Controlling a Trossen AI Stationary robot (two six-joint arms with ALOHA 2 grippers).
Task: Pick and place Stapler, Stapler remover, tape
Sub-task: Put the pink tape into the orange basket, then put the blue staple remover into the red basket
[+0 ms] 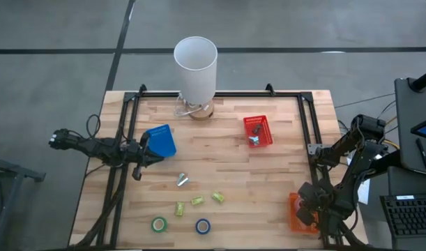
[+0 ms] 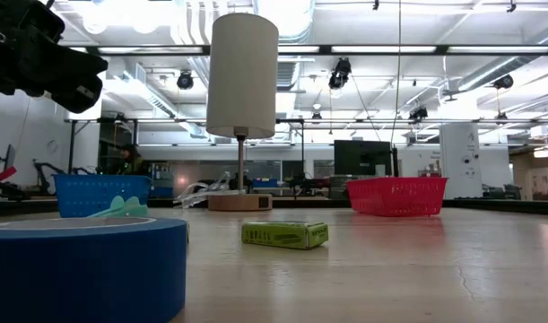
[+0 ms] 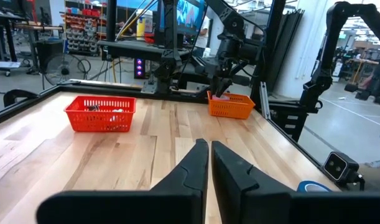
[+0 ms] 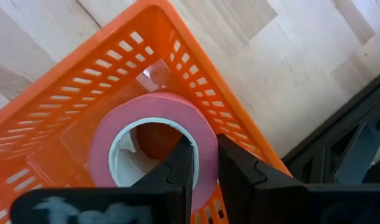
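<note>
My right gripper [image 4: 204, 163] was down inside the orange basket [image 4: 109, 68] at the table's near right corner, its fingers pinched on the wall of a pink tape roll [image 4: 153, 134]: one finger sat inside the pale core and the other outside the ring. The roll was tilted within the basket; I could not tell whether it rested on the floor of it. From above, that arm hid most of the orange basket [image 1: 293, 209].

My left gripper [image 3: 209, 163] hung over the left side of the table, just beside the blue basket [image 1: 160, 141], with its fingers drawn together to a thin slit and nothing between them. It pointed across the boards toward the orange basket; the red basket [image 3: 101, 113] held some small metal pieces.

Two more tape rolls lay flat near the front edge: a green roll [image 1: 159, 224] and a blue roll [image 1: 203, 226], a little apart from each other. The blue roll [image 2: 81, 260] filled the near corner of the level view. Three small yellow-green boxes [image 1: 197, 201] lay scattered just behind the rolls, and a small silvery piece [image 1: 182, 180] lay behind those, near the middle of the table [image 1: 219, 160]. A white lamp [image 1: 196, 66] stood at the far edge.
</note>
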